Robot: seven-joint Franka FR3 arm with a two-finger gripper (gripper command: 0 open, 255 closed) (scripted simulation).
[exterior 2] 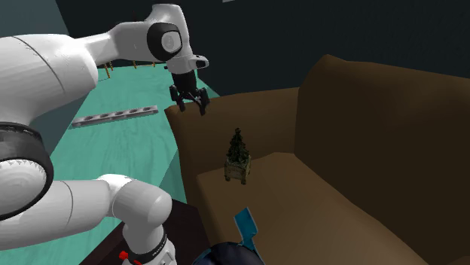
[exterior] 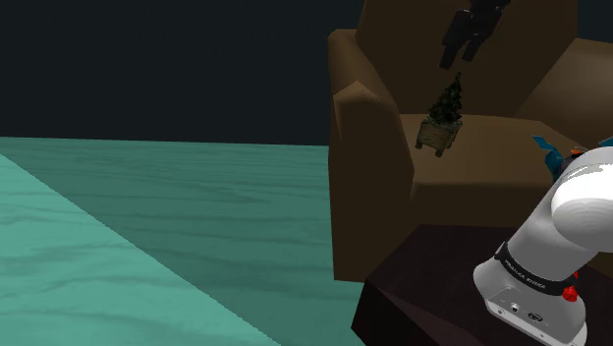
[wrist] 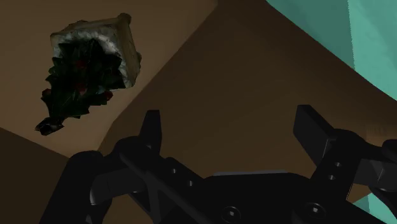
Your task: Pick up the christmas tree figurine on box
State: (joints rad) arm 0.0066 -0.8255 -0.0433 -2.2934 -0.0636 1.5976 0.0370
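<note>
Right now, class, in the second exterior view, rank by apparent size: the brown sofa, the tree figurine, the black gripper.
1. brown sofa, by far.
2. tree figurine and black gripper: they look about alike, so unranked.

one tree figurine (exterior: pixel 444 116), one brown sofa (exterior: pixel 368 177); one white arm (exterior 2: pixel 68 60), one tool (exterior 2: pixel 191 110)
</note>
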